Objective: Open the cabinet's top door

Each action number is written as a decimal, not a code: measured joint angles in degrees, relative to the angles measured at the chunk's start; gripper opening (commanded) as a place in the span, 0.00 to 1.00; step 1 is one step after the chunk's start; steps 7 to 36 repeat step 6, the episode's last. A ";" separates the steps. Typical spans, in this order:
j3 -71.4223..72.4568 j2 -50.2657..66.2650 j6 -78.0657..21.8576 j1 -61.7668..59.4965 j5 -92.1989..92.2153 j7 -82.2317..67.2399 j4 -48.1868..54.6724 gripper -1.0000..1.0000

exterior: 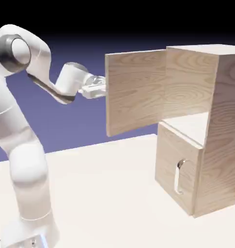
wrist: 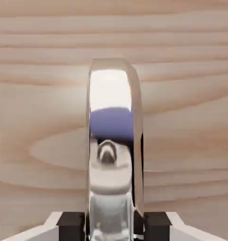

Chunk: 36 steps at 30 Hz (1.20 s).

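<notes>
Because the gripper (wrist: 110,227) is clamped on the handle (wrist: 111,179) of the top door (exterior: 135,92), which stands wide open above the cabinet's lower door (exterior: 179,167), pulling along a straight line rather than the hinge's arc could make the fingertips slip off.

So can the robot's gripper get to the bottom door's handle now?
Probably not just yet: the gripper looks closed on the top door's handle. Once it lets go, the lower handle seems free in front.
</notes>
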 measured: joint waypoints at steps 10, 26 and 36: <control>3.67 12.45 -13.81 0.58 -0.40 5.34 9.42 0.00; 3.67 12.45 -13.81 0.58 -0.40 5.34 9.42 0.00; 3.67 12.45 -13.81 0.58 -0.40 5.34 9.42 0.00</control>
